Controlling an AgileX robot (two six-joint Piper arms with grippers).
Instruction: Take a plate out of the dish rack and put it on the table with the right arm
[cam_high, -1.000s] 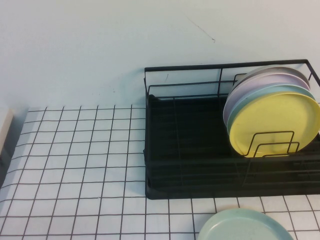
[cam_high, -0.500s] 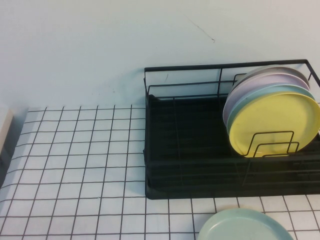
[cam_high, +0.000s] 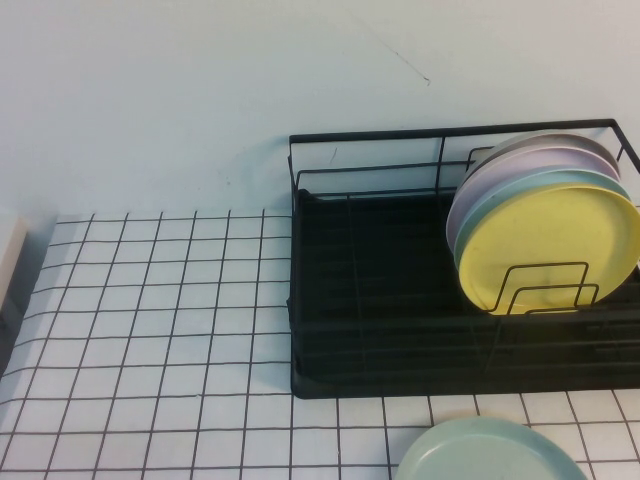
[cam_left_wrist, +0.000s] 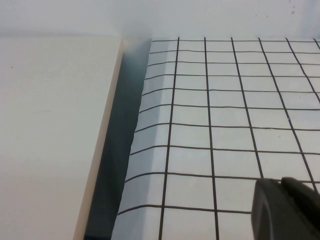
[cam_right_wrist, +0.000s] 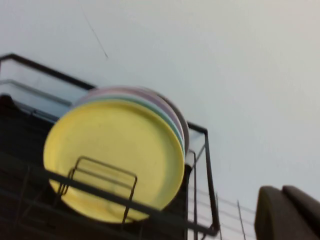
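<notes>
Already the plate (cam_high: 487, 452) is lying flat on the table (cam_high: 150, 330), at the near edge of the high view toward the robot's right, just in front of the dish rack (cam_high: 400, 300) and apart from its black tray base. Only part of the mint-green disc is showing, the rest running out of the picture.

Neither arm is appearing in the high view. The right gripper (cam_right_wrist: 287, 212) is showing only in the right wrist view, as a dark rounded tip at the corner of the picture, and whether it is released or clenched I cannot tell. It is holding nothing that can be seen, and the mint-green plate is not appearing in that view, so how near the gripper is hanging to it cannot be told; the camera is facing the rack instead.

Inside the rack, a yellow plate (cam_high: 550, 245) is standing on edge against upright wire loops (cam_high: 545, 288), at the rack's right end. Behind it other plates (cam_high: 530, 165) are leaning in the same stack, a green rim, then a lilac one, then a pale one at the back.

The left gripper (cam_left_wrist: 285, 210) is showing in the left wrist view as a dark tip over the gridded table, near its left edge beside a cream block (cam_left_wrist: 50, 130); its state I cannot tell either.
</notes>
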